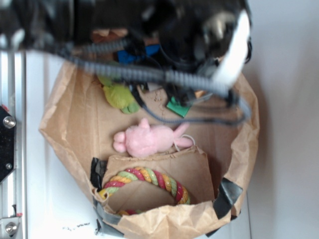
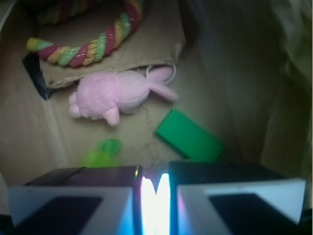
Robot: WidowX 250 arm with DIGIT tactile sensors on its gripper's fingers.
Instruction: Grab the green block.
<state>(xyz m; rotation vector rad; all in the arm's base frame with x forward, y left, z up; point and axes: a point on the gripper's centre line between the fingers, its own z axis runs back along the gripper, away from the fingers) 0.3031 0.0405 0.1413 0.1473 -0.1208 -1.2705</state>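
The green block (image 2: pixel 190 136) lies flat on the brown paper floor of the bag, just past my fingertips and a little to the right. In the exterior view only a corner of the green block (image 1: pixel 177 107) shows under the blurred black arm and its cables. My gripper (image 2: pixel 155 196) fills the bottom of the wrist view. Its two fingers stand close together with a thin bright slit between them and nothing held. It hovers above the block without touching it.
A pink plush (image 1: pixel 147 139) lies mid-bag, a yellow-green plush (image 1: pixel 119 97) to the left, and a blue block (image 1: pixel 142 54) at the back. A striped rope ring (image 1: pixel 144 179) rests on a cardboard flap. The paper bag walls (image 1: pixel 65 114) rise all round.
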